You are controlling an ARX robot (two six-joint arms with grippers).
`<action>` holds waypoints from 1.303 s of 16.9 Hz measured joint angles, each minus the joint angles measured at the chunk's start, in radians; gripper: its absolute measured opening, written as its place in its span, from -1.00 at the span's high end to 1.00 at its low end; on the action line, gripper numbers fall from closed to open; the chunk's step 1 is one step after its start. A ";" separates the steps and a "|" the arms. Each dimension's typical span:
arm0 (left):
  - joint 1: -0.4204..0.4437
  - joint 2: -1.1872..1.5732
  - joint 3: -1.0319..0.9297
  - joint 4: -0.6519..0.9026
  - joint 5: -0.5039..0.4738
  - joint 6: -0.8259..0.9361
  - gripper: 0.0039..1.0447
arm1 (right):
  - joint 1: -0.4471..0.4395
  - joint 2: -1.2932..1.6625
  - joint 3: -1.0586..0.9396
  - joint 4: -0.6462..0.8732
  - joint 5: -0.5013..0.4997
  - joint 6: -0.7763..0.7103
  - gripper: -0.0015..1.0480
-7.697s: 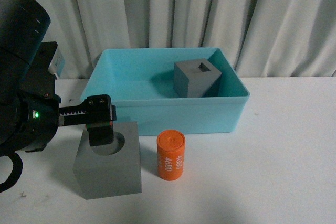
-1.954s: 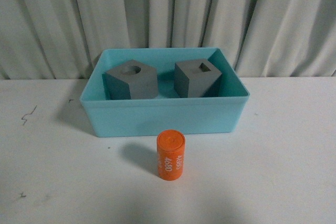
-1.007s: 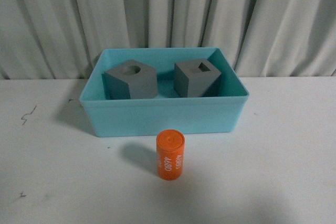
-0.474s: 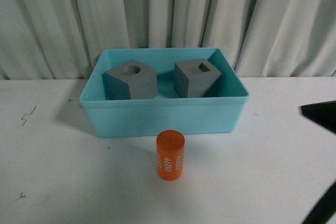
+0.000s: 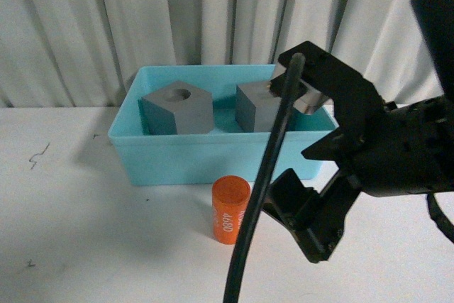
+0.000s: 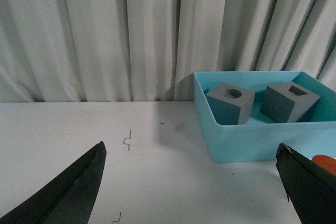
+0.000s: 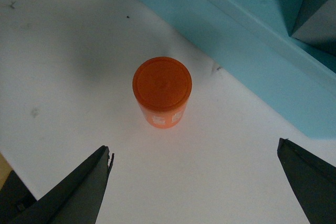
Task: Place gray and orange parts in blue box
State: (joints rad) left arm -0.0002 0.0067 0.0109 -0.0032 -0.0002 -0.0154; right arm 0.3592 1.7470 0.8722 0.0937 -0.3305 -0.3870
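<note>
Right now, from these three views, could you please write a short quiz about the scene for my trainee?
1. True or false: the orange cylinder stands upright on the table.
2. The round-recess gray cube is: A in the blue box; B on the table; C held by an arm.
3. Fill in: the right gripper, near the orange cylinder, is ___ (open or shut).
Key: 1 true; 2 A; 3 open.
</note>
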 joint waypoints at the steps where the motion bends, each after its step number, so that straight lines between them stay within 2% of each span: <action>1: 0.000 0.000 0.000 0.000 0.000 0.000 -0.88 | 0.016 0.035 0.026 0.001 0.005 0.001 -0.87; 5: 0.000 0.000 0.000 0.000 0.000 0.000 -0.88 | 0.099 0.212 0.142 0.019 0.048 0.027 -0.87; 10: 0.000 0.000 0.000 0.000 0.000 0.000 -0.88 | 0.113 0.311 0.214 0.031 0.090 0.089 -0.87; 11: 0.000 0.000 0.000 0.000 0.000 0.000 -0.88 | 0.113 0.323 0.219 0.030 0.099 0.097 -0.75; 14: 0.000 0.000 0.000 0.000 0.000 0.000 -0.88 | 0.112 0.332 0.221 0.041 0.098 0.129 -0.05; 15: 0.000 0.000 0.000 0.000 0.000 0.000 -0.88 | 0.112 0.331 0.220 0.054 0.099 0.135 0.05; 19: 0.000 0.000 0.000 0.000 0.000 0.000 -0.88 | 0.110 0.125 0.076 0.187 0.066 0.239 0.11; 22: 0.000 0.000 0.000 0.000 0.000 0.000 -0.88 | 0.042 -0.096 0.075 0.211 0.048 0.298 0.11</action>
State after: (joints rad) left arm -0.0002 0.0063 0.0109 -0.0032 -0.0006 -0.0154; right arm 0.4007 1.6512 0.9470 0.3050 -0.2829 -0.0891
